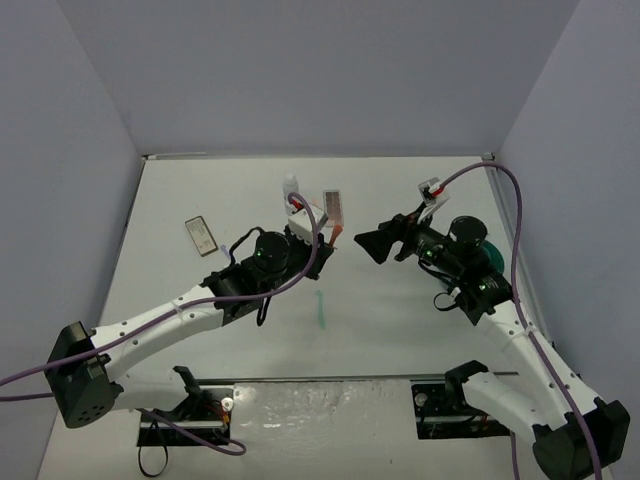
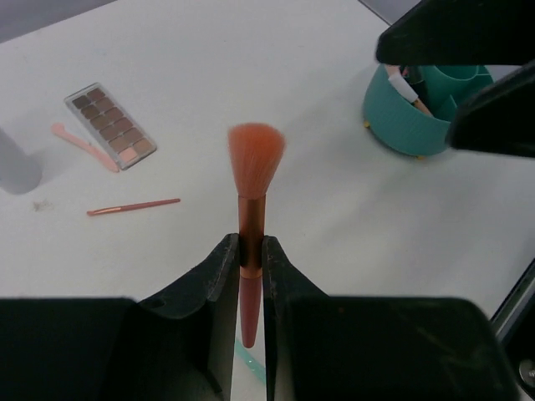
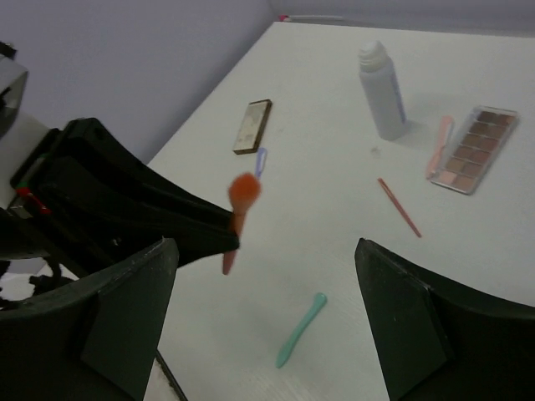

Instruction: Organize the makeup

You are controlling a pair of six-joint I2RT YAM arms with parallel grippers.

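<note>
In left tool (image 2: pixel 248 251), slim fluffy-tipped pink brush (image 2: pixel 255 159)

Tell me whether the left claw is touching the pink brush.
Touching. The left wrist view shows the left claw shut on the pink brush, its handle pinched from both sides.

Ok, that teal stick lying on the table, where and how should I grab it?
Grip the teal stick at its middle, straight down from above, pinching across its narrow width. It lies flat and thin on the table, so a sideways approach likely finds little to pinch.
</note>
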